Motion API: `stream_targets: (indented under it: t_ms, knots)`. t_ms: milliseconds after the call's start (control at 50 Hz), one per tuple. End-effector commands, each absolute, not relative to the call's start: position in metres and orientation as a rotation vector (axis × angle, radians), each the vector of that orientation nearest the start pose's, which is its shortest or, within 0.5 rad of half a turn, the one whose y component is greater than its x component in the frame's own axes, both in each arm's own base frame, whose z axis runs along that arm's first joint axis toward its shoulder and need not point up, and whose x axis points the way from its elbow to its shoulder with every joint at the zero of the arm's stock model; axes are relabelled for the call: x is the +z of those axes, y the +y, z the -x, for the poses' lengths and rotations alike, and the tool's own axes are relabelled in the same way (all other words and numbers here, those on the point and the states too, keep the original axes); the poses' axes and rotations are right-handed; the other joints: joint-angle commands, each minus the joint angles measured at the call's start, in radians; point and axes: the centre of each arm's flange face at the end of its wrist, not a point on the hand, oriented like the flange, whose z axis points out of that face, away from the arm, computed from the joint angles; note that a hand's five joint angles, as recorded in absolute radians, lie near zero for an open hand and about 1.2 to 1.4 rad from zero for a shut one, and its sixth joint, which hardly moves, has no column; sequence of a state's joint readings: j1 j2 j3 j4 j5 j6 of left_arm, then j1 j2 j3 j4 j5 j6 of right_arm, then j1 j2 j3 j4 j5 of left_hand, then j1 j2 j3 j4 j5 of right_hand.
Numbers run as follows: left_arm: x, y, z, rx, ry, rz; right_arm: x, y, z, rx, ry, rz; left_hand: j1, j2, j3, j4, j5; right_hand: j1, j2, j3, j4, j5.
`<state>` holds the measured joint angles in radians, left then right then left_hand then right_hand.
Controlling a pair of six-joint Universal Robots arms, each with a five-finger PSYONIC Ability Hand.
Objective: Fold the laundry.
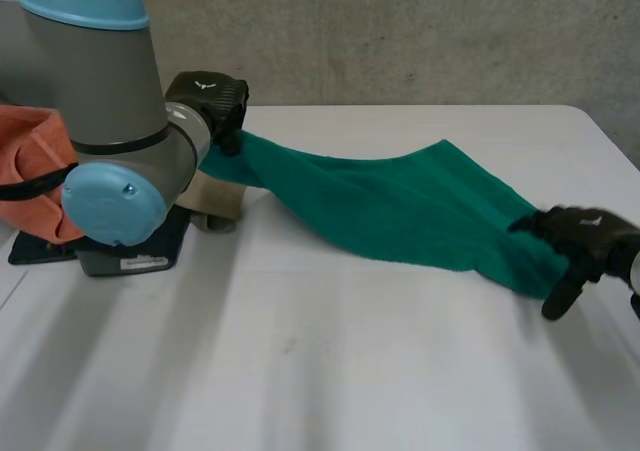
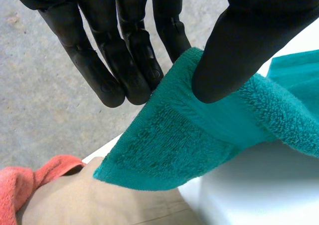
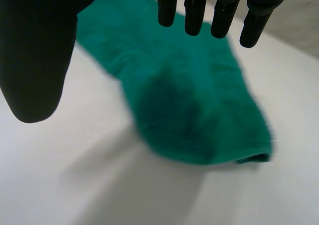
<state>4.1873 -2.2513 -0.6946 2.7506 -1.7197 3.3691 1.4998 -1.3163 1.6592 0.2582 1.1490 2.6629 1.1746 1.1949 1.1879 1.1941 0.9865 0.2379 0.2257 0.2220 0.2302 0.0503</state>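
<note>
A green towel [image 1: 400,206] stretches across the white table [image 1: 300,351] between my two hands. My left hand [image 1: 215,101] is at the towel's left end, held up off the table. In the left wrist view its thumb [image 2: 249,50] pinches the towel's edge [image 2: 199,135] near a corner against the fingers [image 2: 124,60]. The towel's right end [image 3: 194,105] lies on the table under my right hand [image 1: 585,246]. That hand [image 3: 35,60] hovers above it, fingers straight and thumb apart, holding nothing.
An orange cloth [image 1: 35,161] is bunched at the far left behind my left arm. A beige cloth [image 1: 215,196] lies under the towel's raised left end, next to a black base [image 1: 100,251]. A concrete wall stands beyond the table's far edge.
</note>
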Motion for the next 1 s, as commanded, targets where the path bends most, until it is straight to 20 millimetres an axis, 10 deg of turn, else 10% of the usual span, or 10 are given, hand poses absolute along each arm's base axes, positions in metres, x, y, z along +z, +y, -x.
stream_targets:
  t_ms: [20, 300, 380, 460, 640, 820, 920, 1000]
  knots:
    - [0.293, -0.306, 0.319, -2.080, 2.379, -0.786, 0.178, -0.305, -0.160, -1.587, 2.493, 0.761, 0.222, 0.201, 0.208, 0.202, 0.235, -0.031, -0.019, -0.015, -0.023, -0.018]
    - [0.335, -0.289, 0.320, -2.268, 2.348, -0.755, 0.129, -0.341, -0.170, -1.617, 2.603, 0.813, 0.222, 0.201, 0.208, 0.202, 0.235, 0.377, 0.389, 0.393, 0.384, 0.390]
    - [0.338, -0.289, 0.321, -2.285, 2.337, -0.752, 0.128, -0.345, -0.168, -1.579, 2.619, 0.787, 0.222, 0.201, 0.208, 0.202, 0.235, 1.156, 1.168, 1.172, 1.164, 1.169]
    - [0.340, -0.291, 0.321, -2.294, 2.327, -0.752, 0.132, -0.337, -0.170, -1.546, 2.593, 0.760, 0.222, 0.201, 0.208, 0.202, 0.235, 1.158, 1.171, 1.174, 1.166, 1.171]
    - [0.355, -0.304, 0.323, -2.383, 2.235, -0.725, 0.176, -0.242, -0.211, -1.367, 2.355, 0.939, 0.222, 0.201, 0.208, 0.202, 0.235, 1.158, 1.171, 1.174, 1.166, 1.171]
    - [0.383, -0.302, 0.330, -2.517, 2.107, -0.718, 0.165, -0.137, -0.264, -0.917, 2.236, 1.111, 0.222, 0.201, 0.208, 0.202, 0.235, 1.126, 1.138, 1.142, 1.134, 1.139]
    - [0.392, -0.290, 0.334, -2.537, 2.070, -0.761, 0.190, -0.181, -0.258, -1.104, 2.306, 0.947, 0.222, 0.201, 0.208, 0.202, 0.235, -0.063, -0.051, -0.048, -0.056, -0.050]
    - [0.399, -0.281, 0.332, -2.539, 2.055, -0.785, 0.213, -0.231, -0.233, -1.294, 2.386, 0.825, 0.222, 0.201, 0.208, 0.202, 0.235, -0.063, -0.051, -0.048, -0.056, -0.050]
